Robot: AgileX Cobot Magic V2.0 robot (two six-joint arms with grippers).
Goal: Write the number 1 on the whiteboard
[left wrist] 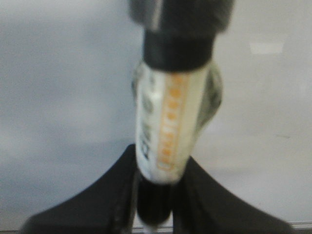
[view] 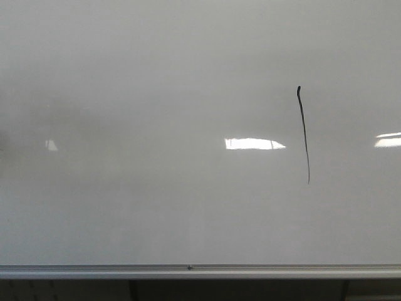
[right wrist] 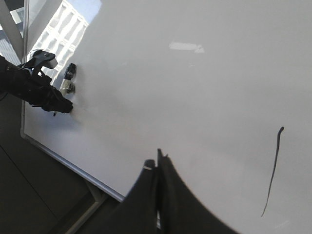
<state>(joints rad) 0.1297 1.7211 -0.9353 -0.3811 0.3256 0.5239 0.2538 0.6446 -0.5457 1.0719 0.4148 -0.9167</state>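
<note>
The whiteboard (view: pixel 156 81) fills the front view, with its silver rail (view: pixel 200 271) along the lower edge. The number 1 (view: pixel 304 135) is a thin black near-vertical stroke right of the middle. It also shows in the right wrist view (right wrist: pixel 272 170). My left gripper (left wrist: pixel 158 163) is shut on a white marker (left wrist: pixel 170 122) with an orange label and a black cap end, facing the board. In the right wrist view my left arm (right wrist: pixel 34 90) is at the board's far side, well away from the stroke. My right gripper (right wrist: pixel 157 163) is shut and empty, off the board.
Bright rectangular light reflections (view: pixel 254 143) lie on the board left of the stroke and at its right edge (view: pixel 388 139). Below the rail is a dark gap with stand legs (right wrist: pixel 92 197).
</note>
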